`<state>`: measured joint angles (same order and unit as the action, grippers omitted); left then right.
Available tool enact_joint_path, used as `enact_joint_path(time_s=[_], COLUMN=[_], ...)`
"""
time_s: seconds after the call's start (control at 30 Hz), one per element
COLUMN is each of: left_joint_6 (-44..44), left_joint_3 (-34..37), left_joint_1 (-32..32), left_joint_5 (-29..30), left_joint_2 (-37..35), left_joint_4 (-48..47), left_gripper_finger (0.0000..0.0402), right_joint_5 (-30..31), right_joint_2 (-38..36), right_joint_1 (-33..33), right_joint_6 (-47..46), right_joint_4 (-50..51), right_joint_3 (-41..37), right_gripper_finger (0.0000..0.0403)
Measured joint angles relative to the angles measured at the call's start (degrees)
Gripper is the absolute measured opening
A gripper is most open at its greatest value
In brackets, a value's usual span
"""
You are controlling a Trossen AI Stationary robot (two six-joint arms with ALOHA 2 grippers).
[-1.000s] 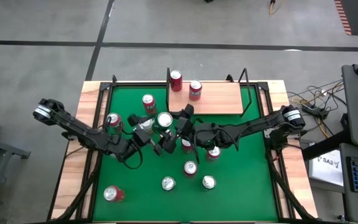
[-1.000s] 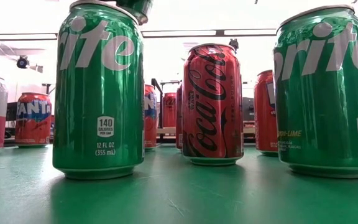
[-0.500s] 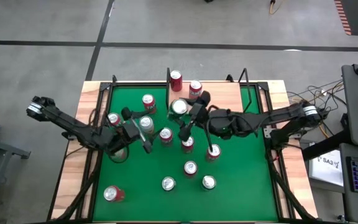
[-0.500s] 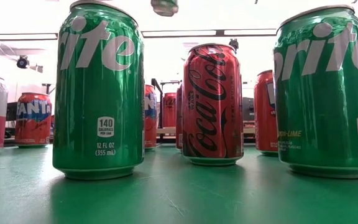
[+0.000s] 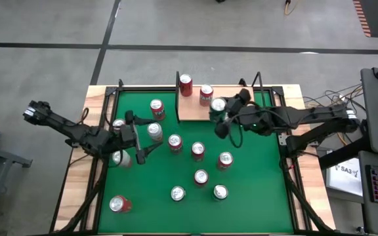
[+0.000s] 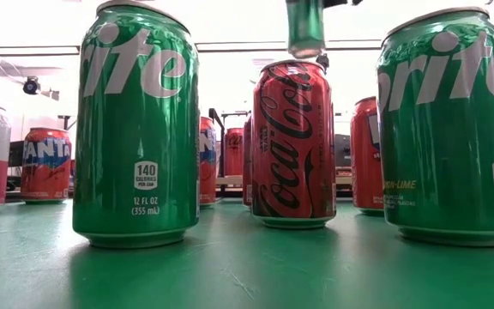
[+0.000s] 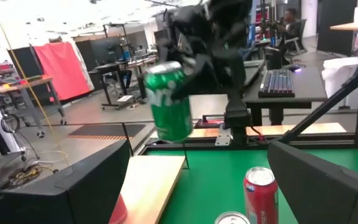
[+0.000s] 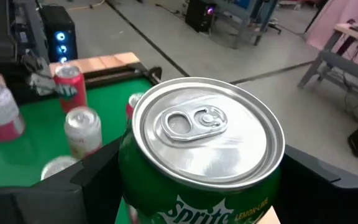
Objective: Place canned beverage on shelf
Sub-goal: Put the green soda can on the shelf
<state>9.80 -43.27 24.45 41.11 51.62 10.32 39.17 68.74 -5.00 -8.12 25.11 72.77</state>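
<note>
Green Sprite can, gripped by the right gripper, hangs in the air over the wooden shelf beside two red cans already there, not yet set down; left gripper waits wide, empty, over the table.

Both robot arms are dark, almost black, and made of long thin bars joined by round chunky joints. Each arm has a silver-grey ring on the joint nearest the edge of the bench. Thin black cables run along the bars. The left tool and the right tool each have two flat, dark, blocky fingers.
</note>
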Motion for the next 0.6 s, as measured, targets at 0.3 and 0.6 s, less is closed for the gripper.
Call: enact_joint_path(time_s=[0.3, 0.6], left_joint_6=[0.36, 0.12], left_joint_3=[0.0, 0.15], left_joint_1=[0.0, -0.05], left_joint_5=[-0.18, -0.2], left_joint_2=[-1.12, 0.39], left_joint_4=[-1.52, -1.36], left_gripper_finger=[0.0366, 0.0366], right_joint_5=[1.25, 4.06], right_joint_2=[-4.41, -1.5], right_joint_1=[8.46, 16.63], right_joint_6=[-3.97, -5.71], right_joint_4=[-15.59, -32.84], right_joint_3=[-19.72, -33.57], right_gripper_finger=[0.0299, 0.0299])
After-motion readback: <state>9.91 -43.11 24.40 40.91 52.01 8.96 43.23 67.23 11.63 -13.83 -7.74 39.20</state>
